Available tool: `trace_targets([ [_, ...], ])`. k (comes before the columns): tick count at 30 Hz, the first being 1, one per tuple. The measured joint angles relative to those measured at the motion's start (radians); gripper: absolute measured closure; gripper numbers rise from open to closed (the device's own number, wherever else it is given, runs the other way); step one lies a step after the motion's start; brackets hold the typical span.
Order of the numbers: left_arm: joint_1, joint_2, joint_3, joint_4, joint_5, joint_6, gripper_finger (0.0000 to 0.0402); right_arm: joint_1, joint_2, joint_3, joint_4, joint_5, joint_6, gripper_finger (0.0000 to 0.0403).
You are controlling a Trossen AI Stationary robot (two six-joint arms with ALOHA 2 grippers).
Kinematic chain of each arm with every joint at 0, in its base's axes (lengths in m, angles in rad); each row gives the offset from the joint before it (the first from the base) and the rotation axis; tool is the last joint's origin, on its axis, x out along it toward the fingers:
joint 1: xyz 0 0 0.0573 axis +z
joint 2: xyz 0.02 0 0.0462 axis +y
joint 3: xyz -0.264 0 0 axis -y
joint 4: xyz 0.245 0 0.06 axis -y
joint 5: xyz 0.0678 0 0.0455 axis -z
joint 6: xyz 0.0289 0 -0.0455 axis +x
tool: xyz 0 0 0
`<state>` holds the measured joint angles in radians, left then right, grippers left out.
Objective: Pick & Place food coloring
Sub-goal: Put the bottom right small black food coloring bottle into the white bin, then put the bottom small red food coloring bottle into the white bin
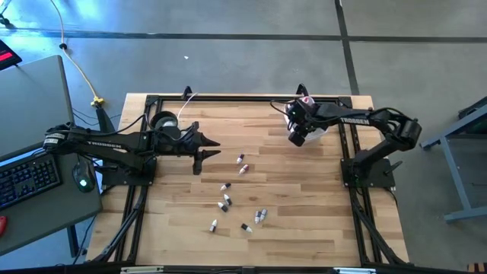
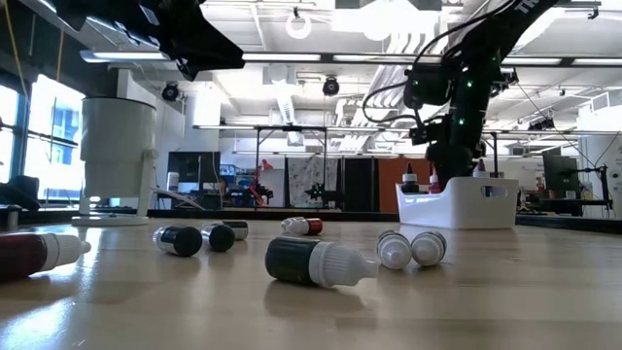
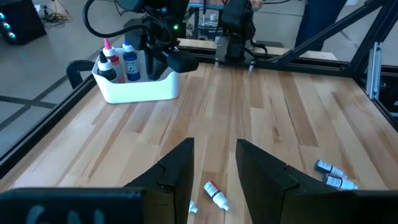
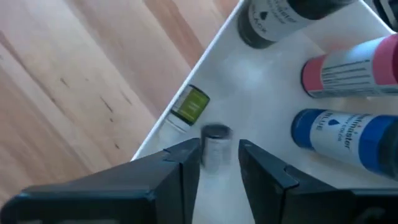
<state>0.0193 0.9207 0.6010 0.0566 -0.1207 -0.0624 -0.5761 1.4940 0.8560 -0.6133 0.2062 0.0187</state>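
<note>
Right wrist view has the right gripper (image 4: pixel 217 152) parted over the white tub (image 4: pixel 261 74), apparently dropping a small bottle (image 4: pixel 216 144) in, while the left gripper (image 3: pixel 214 163) waits partly open above loose bottles (image 1: pixel 242 169) mid-tabletop (image 1: pixel 304 228).

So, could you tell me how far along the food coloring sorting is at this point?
A few bottles already stand in the white tub, a pink-topped and a blue one among them. The right gripper is over the tub with a small bottle between its open fingers, apparently dropping in. Roughly ten bottles are left on the table; the left gripper is open above them.
</note>
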Motion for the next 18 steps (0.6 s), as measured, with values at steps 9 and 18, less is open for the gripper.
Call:
trace_targets([
  [9, 0.000, 0.003, 0.000, -0.014, 0.000, -0.035, 0.0284, 0.112, 0.000, 0.203, -0.176, 0.001, 0.006, 0.0270],
  [18, 0.000, 0.072, 0.000, -0.026, -0.009, -0.077, 0.0284, 0.385, 0.000, 0.338, -0.047, -0.176, -0.038, 0.0272],
])
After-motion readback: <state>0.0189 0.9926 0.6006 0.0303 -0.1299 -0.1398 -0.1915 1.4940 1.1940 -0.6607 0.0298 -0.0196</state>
